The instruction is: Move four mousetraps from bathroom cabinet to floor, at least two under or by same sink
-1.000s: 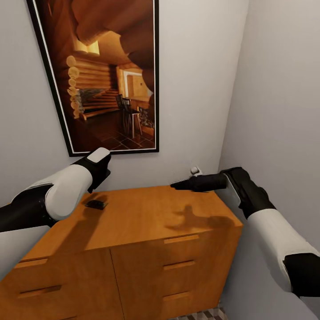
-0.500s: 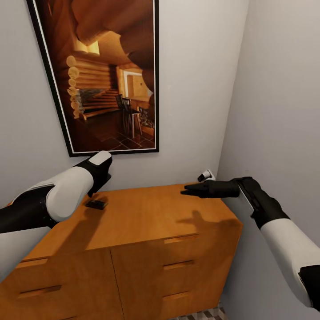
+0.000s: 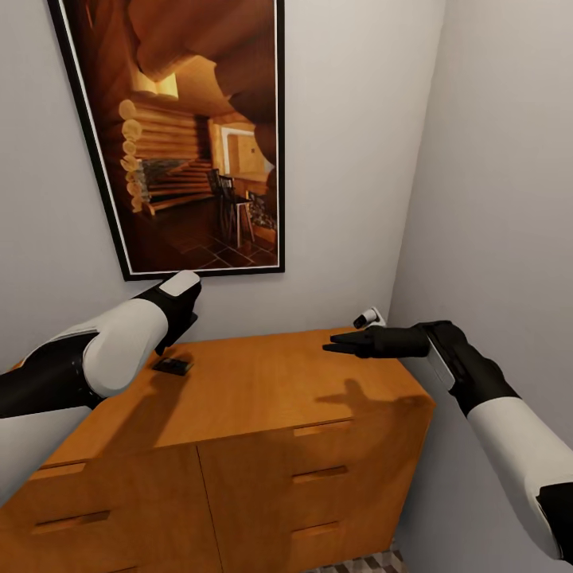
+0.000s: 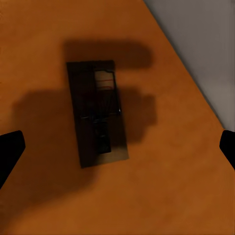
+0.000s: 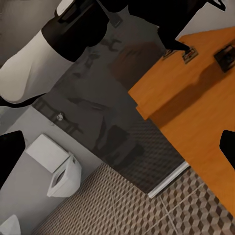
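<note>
- Orange-brown wood: the cabinet (image 3: 239, 414) stood in a corner of grey walls, its flat top serving as the surface, drawer fronts with bar handles below.
- One of the mousetraps (image 4: 98, 115) lay flat on the surface directly beneath the left end effector (image 4: 117, 147), apart from it and centred between its two dark fingertips (image 4: 10, 147), which sat spread wide at either side of the left wrist view. Released state, nothing held.
- Head view: the same mousetrap (image 3: 172, 366) appeared as a small dark plate near the wall, just under the left end effector (image 3: 177, 306), partly in the arm's shadow.
- Right end effector (image 3: 338, 345) hovered above the far right part of the surface, fingers pointing toward the left arm, not touching the wood. Its fingertips (image 5: 10, 152) showed far apart at the edges of the right wrist view: released, empty.
- Right wrist view: two more small dark plates (image 5: 188, 53) (image 5: 226, 56) lay on the orange top well ahead of the right end effector; too small to confirm detail.
- Same view: the bathroom floor (image 5: 147, 210) with its cube-pattern tiles, and a white toilet (image 5: 61, 169) standing on it.
- Framed picture (image 3: 191, 135) of a log interior hung on the wall above the left end effector.
</note>
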You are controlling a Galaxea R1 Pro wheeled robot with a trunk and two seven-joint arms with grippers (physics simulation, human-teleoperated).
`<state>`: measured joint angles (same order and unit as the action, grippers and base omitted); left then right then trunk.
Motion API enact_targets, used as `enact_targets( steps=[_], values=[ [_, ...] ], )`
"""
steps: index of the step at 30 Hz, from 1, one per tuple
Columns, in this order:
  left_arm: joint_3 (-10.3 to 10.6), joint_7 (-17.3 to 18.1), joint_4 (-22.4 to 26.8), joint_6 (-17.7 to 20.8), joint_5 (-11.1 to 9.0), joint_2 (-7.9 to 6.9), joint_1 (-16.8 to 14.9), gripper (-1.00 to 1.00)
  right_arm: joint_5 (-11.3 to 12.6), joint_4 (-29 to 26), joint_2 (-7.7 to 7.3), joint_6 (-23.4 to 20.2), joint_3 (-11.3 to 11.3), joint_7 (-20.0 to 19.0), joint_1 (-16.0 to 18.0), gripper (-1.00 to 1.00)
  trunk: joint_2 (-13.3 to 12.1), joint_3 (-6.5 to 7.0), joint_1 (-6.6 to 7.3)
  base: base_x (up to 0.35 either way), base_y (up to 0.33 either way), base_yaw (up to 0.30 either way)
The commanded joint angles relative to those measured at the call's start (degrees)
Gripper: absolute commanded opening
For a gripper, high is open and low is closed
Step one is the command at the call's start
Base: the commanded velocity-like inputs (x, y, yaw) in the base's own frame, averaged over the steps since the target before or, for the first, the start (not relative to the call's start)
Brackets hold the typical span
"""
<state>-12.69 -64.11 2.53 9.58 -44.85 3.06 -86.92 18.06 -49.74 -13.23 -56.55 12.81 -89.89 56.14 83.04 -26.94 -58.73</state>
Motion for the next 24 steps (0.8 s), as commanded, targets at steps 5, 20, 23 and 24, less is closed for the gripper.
enact_targets(
  steps=[5, 20, 23, 24],
  values=[
    [-0.4, 0.0, 0.2, 0.2, 0.5, 0.09, 0.0, 1.0, 0.3, -0.1, 0.01, -0.5, 0.0, -0.1, -0.2, 1.0, 0.0, -0.07, 0.0, 0.0, 0.0, 0.0],
    [-0.3, 1.7, 0.2, -0.1, 0.5, 0.24, 0.1, 1.0, 0.3, -0.6, -0.02, -0.4, -0.1, -0.1, -0.3, 1.0, 0.0, -0.07, 0.0, 0.1, -0.089, 0.0],
    [-0.3, 2.3, 0.1, -0.7, 0.5, 0.44, 0.2, 1.0, 0.3, -0.8, -0.04, -0.4, -0.1, -0.1, -0.3, 1.0, 0.0, -0.07, 0.0, 0.133, -0.127, 0.0],
    [-0.3, 2.3, 0.1, -1.0, 0.5, 0.48, 0.2, 1.0, 0.3, -0.9, -0.04, -0.4, -0.1, -0.1, -0.3, 1.0, 0.0, -0.07, 0.0, 0.076, -0.073, 0.0]
  ],
)
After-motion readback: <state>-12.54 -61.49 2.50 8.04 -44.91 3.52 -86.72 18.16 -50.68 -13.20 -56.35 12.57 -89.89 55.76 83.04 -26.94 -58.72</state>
